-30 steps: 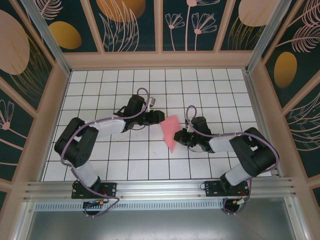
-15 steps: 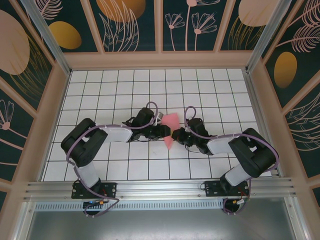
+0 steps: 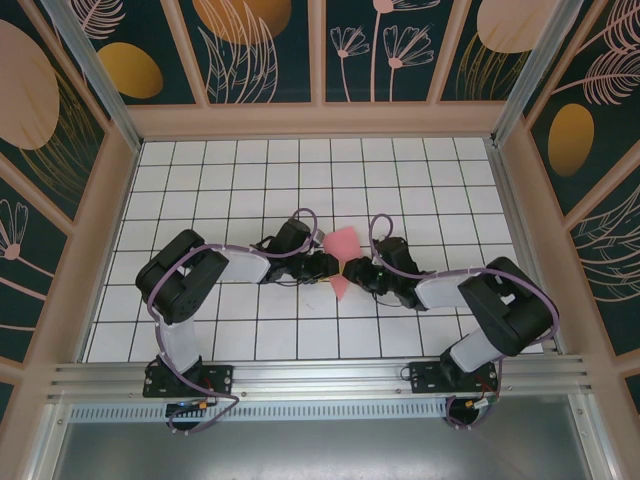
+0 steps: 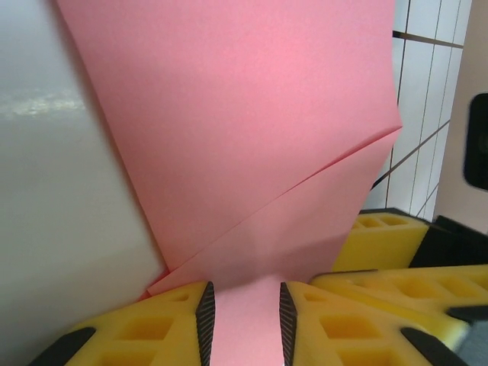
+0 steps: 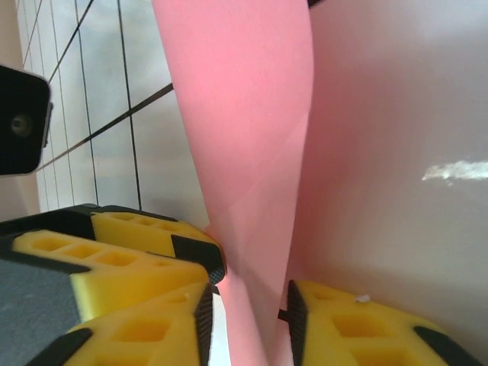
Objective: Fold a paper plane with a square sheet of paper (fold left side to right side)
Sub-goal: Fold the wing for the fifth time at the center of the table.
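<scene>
The square sheet of paper (image 3: 341, 246) is a folded salmon-pink piece with diagonal creases, sitting mid-table between both grippers. My left gripper (image 3: 328, 266) meets it from the left and my right gripper (image 3: 352, 270) from the right. In the left wrist view the pink sheet (image 4: 244, 114) spreads ahead and fills the gap of the left gripper (image 4: 245, 305), whose pads stand apart. In the right wrist view a standing fold of the paper (image 5: 244, 114) runs between the pads of the right gripper (image 5: 248, 305), with a gap on either side. The paper plane shape is not formed.
The white grid-tiled table (image 3: 200, 190) is walled by a wooden frame (image 3: 320, 120) at the back and sides. Both arms reach in from the metal rail (image 3: 320, 375) at the near edge, their grippers almost touching at the paper.
My left gripper has moved right to the paper and narrowed its jaws. My right gripper has opened from shut. The paper now is partly covered by my left gripper.
</scene>
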Motion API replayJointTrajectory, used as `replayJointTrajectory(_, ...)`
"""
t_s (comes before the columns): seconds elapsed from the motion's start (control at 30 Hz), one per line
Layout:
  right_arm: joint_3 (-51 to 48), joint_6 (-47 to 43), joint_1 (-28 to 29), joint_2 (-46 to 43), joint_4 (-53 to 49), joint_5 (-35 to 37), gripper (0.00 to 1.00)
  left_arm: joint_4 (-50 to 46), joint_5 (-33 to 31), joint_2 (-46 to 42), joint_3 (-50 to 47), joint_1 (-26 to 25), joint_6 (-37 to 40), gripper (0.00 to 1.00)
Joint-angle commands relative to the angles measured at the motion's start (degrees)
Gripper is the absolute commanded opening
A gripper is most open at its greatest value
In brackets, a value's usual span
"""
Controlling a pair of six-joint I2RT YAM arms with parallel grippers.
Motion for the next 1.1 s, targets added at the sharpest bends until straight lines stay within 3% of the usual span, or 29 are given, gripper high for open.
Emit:
replayJointTrajectory(0.0, -0.7, -3.7, -2.3, -4.8, -1.6, -3.2, 0.43, -0.1, -2.1, 3.7, 0.8, -0.3, -0.1, 0.31)
replayJointTrajectory(0.17, -1.0, -6.7, -8.8, -8.1, -6.1, -5.4, 0.48, -0.3, -2.5, 3.9, 0.8, -0.4, 0.1, 0.31)
replayJointTrajectory(0.33, -0.3, -6.8, -12.0, -5.7, -5.6, -8.3, 0.49, -0.2, -2.5, 3.9, 0.8, -0.3, 0.2, 0.3)
replayJointTrajectory(0.73, 5.9, -7.0, -8.5, 4.2, -2.8, -11.0, 0.41, -1.4, -3.3, 3.9, 1.0, -0.3, 0.8, 0.29)
replayJointTrajectory(1.07, 2.9, -2.4, -3.0, 3.5, -2.0, -7.2, 0.36, -1.8, -3.8, 3.9, 1.1, -0.3, 0.8, 0.27)
